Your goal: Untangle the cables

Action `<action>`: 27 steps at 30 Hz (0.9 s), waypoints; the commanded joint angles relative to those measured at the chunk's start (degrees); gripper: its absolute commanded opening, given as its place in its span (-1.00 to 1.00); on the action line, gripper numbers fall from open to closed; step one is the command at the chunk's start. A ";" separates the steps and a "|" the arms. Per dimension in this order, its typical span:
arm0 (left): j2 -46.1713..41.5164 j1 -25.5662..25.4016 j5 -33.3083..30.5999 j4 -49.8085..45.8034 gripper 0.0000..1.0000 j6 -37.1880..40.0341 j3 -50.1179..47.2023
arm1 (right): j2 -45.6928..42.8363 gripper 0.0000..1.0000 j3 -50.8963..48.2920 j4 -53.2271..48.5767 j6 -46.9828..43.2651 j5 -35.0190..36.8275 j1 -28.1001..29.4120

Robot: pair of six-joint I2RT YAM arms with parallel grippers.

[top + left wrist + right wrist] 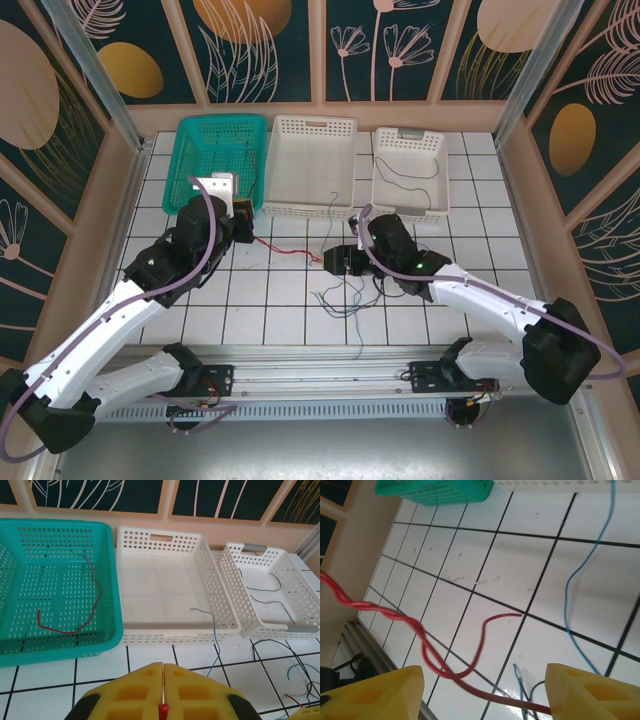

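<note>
My left gripper [163, 666] is shut on the end of a red cable [163, 711]. In the top view the left gripper [243, 224] sits in front of the green basket, and the red cable [290, 250] runs from it to my right gripper [335, 262]. The right gripper [484, 674] is open; twisted red cable [427, 652] passes loosely between its yellow fingers [395, 690]. A small tangle of blue, black and grey cables [345, 295] lies on the tiles just below it. A blue cable [575, 587] trails toward the white basket.
The green basket [107, 585] holds one red cable [92, 597]. The middle white basket [220, 592] has a blue cable [214, 630] hanging over its front wall. The right white basket [250, 625] holds dark cables [265, 587]. Walls close in the tiled table.
</note>
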 commanded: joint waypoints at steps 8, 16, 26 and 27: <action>-1.02 0.29 -1.64 1.70 -1.00 -0.14 0.41 | 6.23 0.20 -0.46 1.61 -7.94 3.85 6.06; -0.86 0.29 -1.59 2.14 -1.00 -0.28 0.42 | 10.29 0.04 -0.05 1.68 -10.79 7.35 8.85; -1.52 0.29 -4.63 0.62 -1.00 1.04 1.55 | 11.24 -0.94 0.52 0.79 -11.73 10.98 10.02; -1.77 0.30 -5.60 0.13 -1.00 1.45 1.79 | 11.07 -1.00 0.52 0.35 -11.48 12.53 10.02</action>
